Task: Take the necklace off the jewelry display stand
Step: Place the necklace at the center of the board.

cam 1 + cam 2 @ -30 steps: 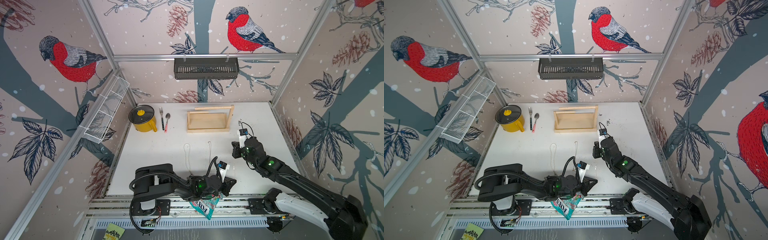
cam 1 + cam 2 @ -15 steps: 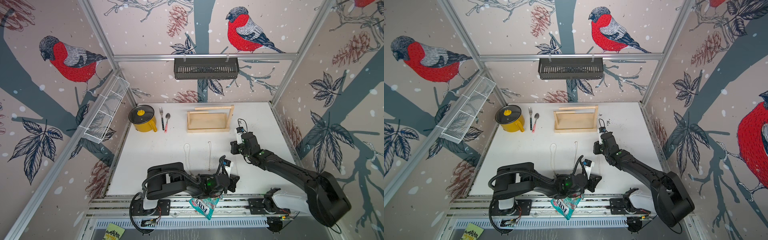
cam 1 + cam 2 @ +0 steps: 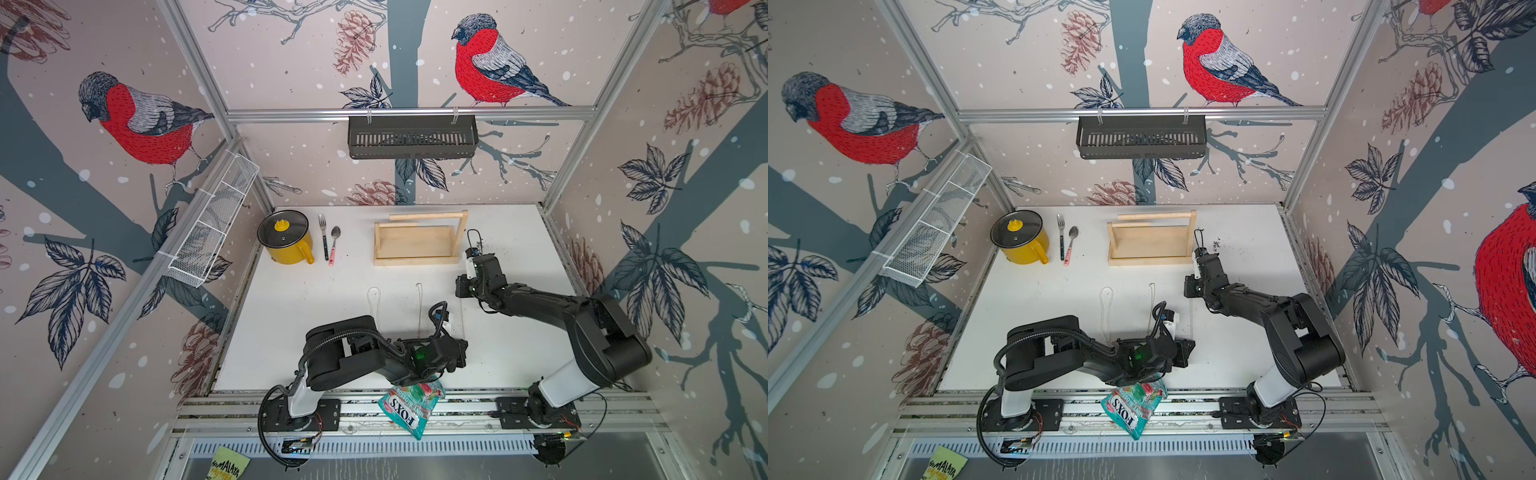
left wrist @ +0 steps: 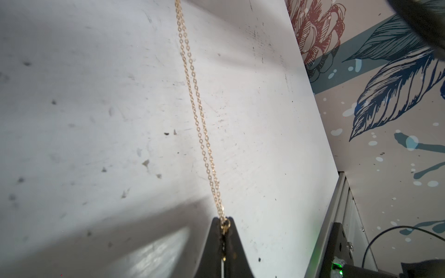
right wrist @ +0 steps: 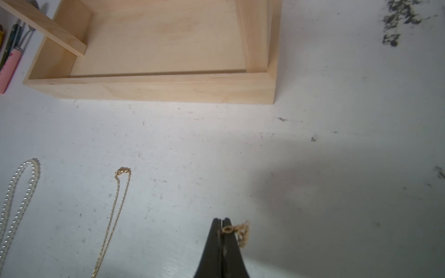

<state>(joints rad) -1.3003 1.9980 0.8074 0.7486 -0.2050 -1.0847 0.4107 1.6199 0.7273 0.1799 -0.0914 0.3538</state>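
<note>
"FOXS" is read on a teal sweet bag point(image 3: 409, 405); "HIMALAYA", on a yellow packet point(image 3: 230, 467), is cut off at the bottom edge. A thin gold chain necklace point(image 4: 218, 206) is pinched in the left gripper point(image 4: 224, 220) and right gripper point(image 5: 221, 220), both fully closed, clear of the light wooden jewelry display stand point(image 3: 415, 260) at upper centre.

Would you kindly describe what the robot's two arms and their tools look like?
Both the left arm and right arm are matte black with bulky rounded joints and a white lowest link. Black cables loop around the left arm, and a green light glows near its wrist. The left tool and right tool have slim, black, tapering fingers.
</note>
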